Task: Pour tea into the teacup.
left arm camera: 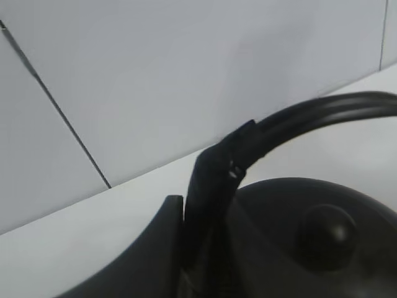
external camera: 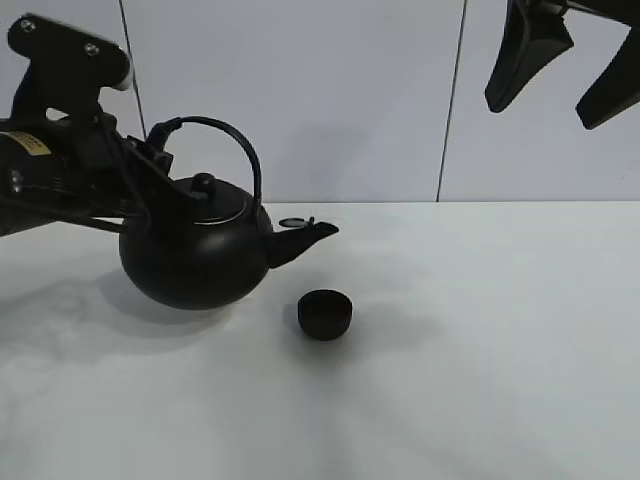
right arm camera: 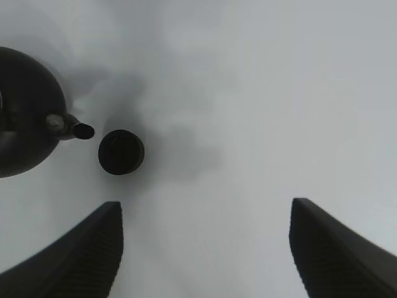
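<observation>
So the left gripper [external camera: 150, 150] is pinched tight on the kettle [external camera: 195, 255] handle, kettle held just above the white table [external camera: 480, 380]. Its spout points at the little black teacup [external camera: 325, 314] just beside it. Right gripper [external camera: 560, 65] hangs up high, fingers spread, holding nothing.

Even, soft lighting; wrist views blurred at close range.

Diffuse overhead light left faint grey shadows on the white table [external camera: 480, 330] beside the kettle [external camera: 195, 255] and the teacup [external camera: 325, 314]. The kettle showed only small dull highlights, without glare. In the left wrist view the handle [left arm camera: 298, 121] and lid were soft, out of focus. In the right wrist view the finger [right arm camera: 80, 261] edges were blurred, with mottled shadows.
</observation>
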